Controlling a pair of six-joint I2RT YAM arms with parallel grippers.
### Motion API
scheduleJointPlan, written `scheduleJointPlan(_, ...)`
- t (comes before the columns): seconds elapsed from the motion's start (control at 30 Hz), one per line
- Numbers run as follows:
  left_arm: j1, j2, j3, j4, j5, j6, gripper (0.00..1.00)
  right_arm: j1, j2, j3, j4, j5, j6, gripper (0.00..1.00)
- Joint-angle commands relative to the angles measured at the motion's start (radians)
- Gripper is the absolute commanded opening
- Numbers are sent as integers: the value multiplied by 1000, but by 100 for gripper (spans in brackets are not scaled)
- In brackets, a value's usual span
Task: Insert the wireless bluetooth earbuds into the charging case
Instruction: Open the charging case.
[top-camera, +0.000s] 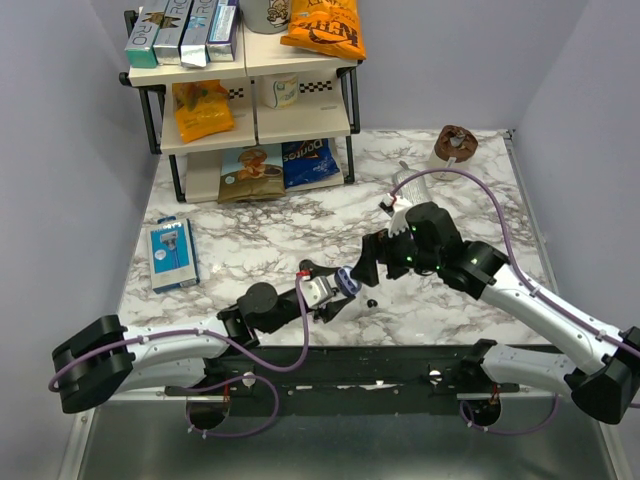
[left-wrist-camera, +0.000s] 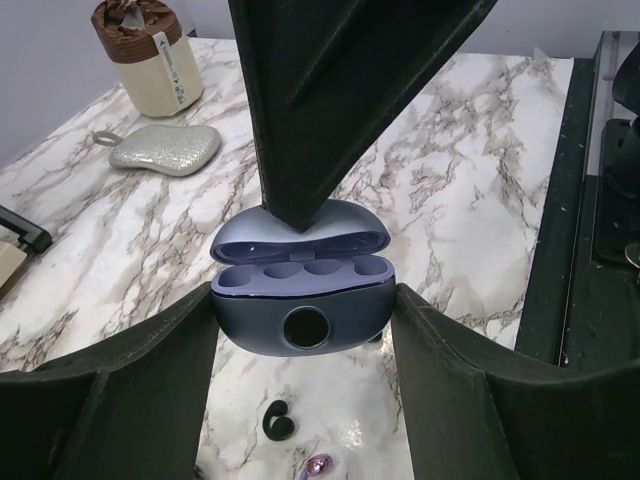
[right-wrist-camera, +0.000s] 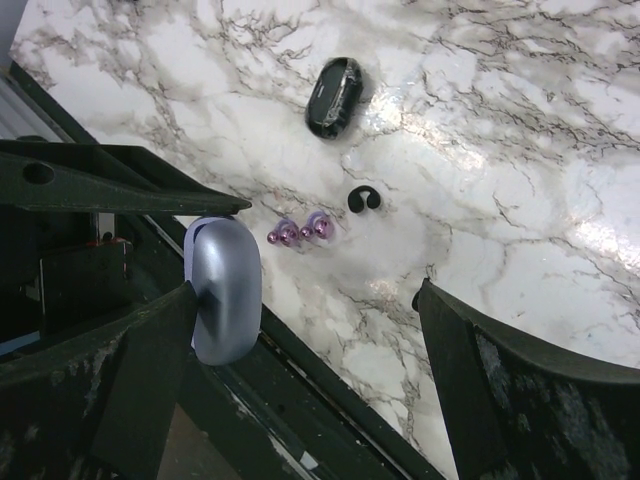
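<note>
Your left gripper (top-camera: 335, 290) clamps the charging case (left-wrist-camera: 300, 310), right gripper (right-wrist-camera: 305, 310) gapes wide; pinch the likely slick, light earbud (right-wrist-camera: 333, 97) near the case across its middle.

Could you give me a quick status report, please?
Left gripper shut on the open charging case; right gripper open, one finger at the lid. Sockets empty, black earbud on the marble. Purple bits nearby, nothing blocking.

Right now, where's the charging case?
Top view, centre near the front edge: the charging case is clamped between the left gripper fingers, lid open, over the marble table.
</note>
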Motion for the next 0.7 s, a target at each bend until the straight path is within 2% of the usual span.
scheduleJointPlan(0.0,-15,-33,-14,20,-18,16,0,3,-17,-4,-33,55,3,100)
scheduleJointPlan(0.33,-26,-40,-18,14,-27,16,0,3,-47,16,-22,46,-2,100)
scheduleJointPlan(0.5,-29,-42,-14,10,-52,16,0,3,-49,8,28,-86,-2,100)
scheduleJointPlan(0.6,-29,-40,-8,14,-58,17,0,3,-28,-1,44,-128,3,95)
scheduleJointPlan(0.67,-29,-37,-2,14,-62,22,0,3,-17,-10,58,-144,9,88)
